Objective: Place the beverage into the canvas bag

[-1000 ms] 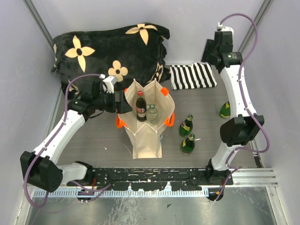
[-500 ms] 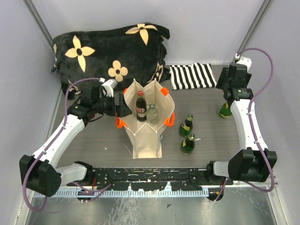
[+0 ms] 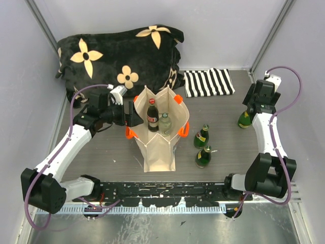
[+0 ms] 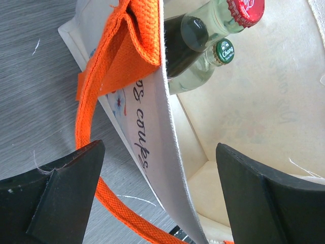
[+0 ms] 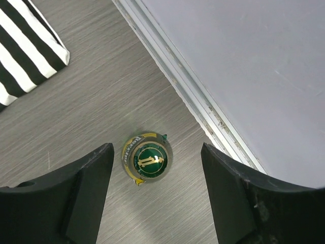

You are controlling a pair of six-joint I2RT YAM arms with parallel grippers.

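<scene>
1. tabletop (image 3: 223, 109) of grey wood grain, carrying everything listed below, with a pale wall along its right edge.
2. canvas bag (image 3: 158, 152), beige with orange handles (image 4: 122, 56), standing upright near the middle with its mouth open. inside stand a dark bottle (image 3: 152, 115) with a red cap and a clear bottle (image 3: 165, 123) with a green cap. the cloth is soft, so the walls will likely give or fold if bumped.
3. left claw (image 4: 157, 173), released, its fingers spread to either side of the bag's left wall and handle at the rim. as far as the wrist view shows, they touch neither.
4. right claw (image 5: 155, 152), released, hanging straight above a bottle at the right edge, fingers well apart with the cap between them.
5. green bottle (image 3: 244, 120), the beverage under the right claw, upright just beside the right wall and well apart from the bag. it is probably glass: rigid, heavy for its size, smooth and slippery, and breakable if dropped or knocked against the bottles in the bag. the best hold looks to be the neck just under the cap, squeezed squarely so it hangs plumb.
6. second green bottle (image 3: 202, 136) and third green bottle (image 3: 203, 156), upright just right of the bag.
</scene>
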